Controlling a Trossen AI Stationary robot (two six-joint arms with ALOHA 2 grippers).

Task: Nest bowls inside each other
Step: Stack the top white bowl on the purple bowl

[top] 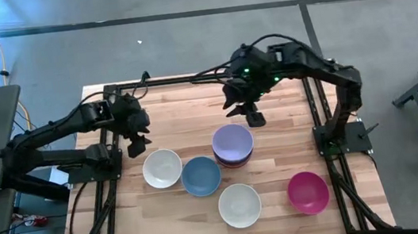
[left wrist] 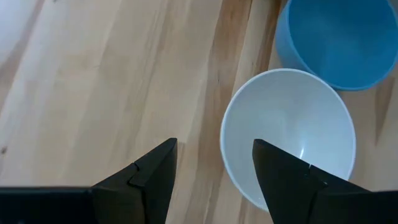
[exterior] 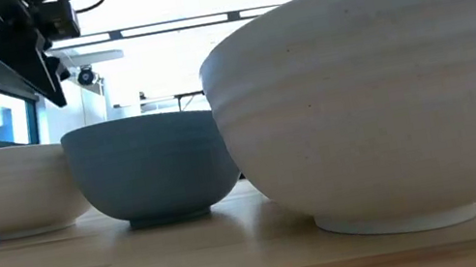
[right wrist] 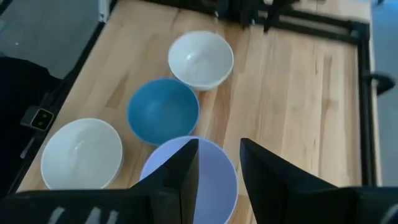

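1. Nearest to the low camera, a white bowl (exterior: 379, 99) is seen on the table (top: 190, 223), at its front middle.
2. Behind it, a light blue bowl (top: 200, 175) is placed just beside a second white bowl (top: 162, 168).
3. A lavender bowl (top: 232, 141) is nested on top of a stack (top: 236, 160) of darker bowls in the middle of the table.
4. A magenta bowl (top: 308, 191) is set alone, near the front right.
5. The right gripper (top: 246, 112) is held just behind the lavender bowl, fingers apart, nothing between them.
6. The left gripper (top: 137, 144) is hovered behind the second white bowl, fingers spread, empty.
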